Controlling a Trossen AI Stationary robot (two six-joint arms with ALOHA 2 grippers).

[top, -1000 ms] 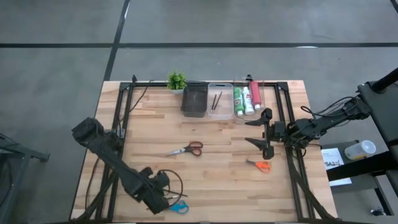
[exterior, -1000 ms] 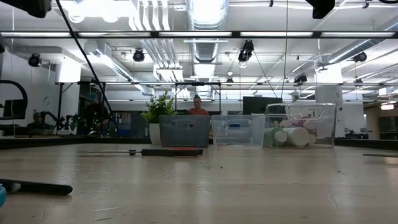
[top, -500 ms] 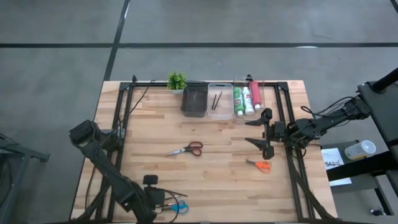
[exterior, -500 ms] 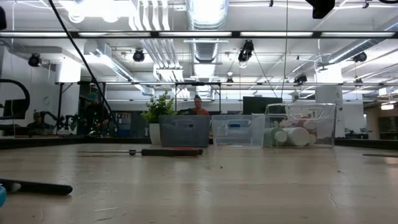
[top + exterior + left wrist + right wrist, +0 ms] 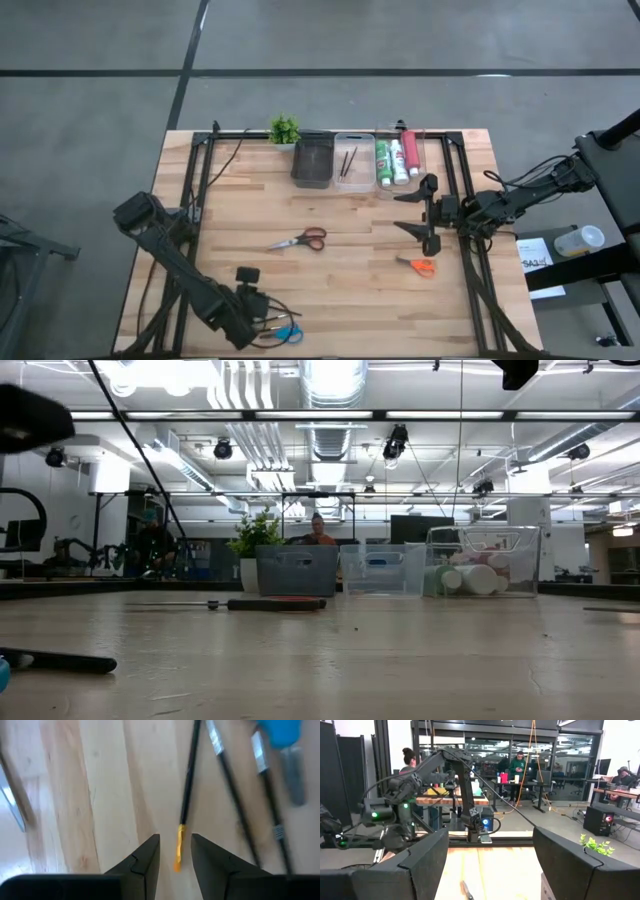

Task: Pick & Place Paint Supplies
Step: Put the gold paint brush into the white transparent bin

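Observation:
My left gripper (image 5: 175,856) hangs open near the table's near edge (image 5: 255,322), pointing down. Its two fingers stand on either side of the yellow end (image 5: 178,849) of a thin dark brush (image 5: 188,785) that lies flat on the wood. I cannot tell whether they touch it. Two more brushes (image 5: 235,805) and blue-handled scissors (image 5: 280,732) lie beside it. Red-handled scissors (image 5: 300,240) lie mid-table and orange-handled scissors (image 5: 421,265) to the right. My right gripper (image 5: 414,214) waits open above the table's right part, pointing left.
Along the far edge stand a small plant (image 5: 284,128), a dark bin (image 5: 311,160), a clear bin with brushes (image 5: 350,160) and a clear bin with paint tubes (image 5: 396,158). Dark frame rails (image 5: 195,200) run along both sides. The wood between the scissors lies bare.
My left gripper has rolled about the line it points along and sunk a little toward the brushes at the near edge. Its fingers stay open. My right arm and the things on the table have kept still.

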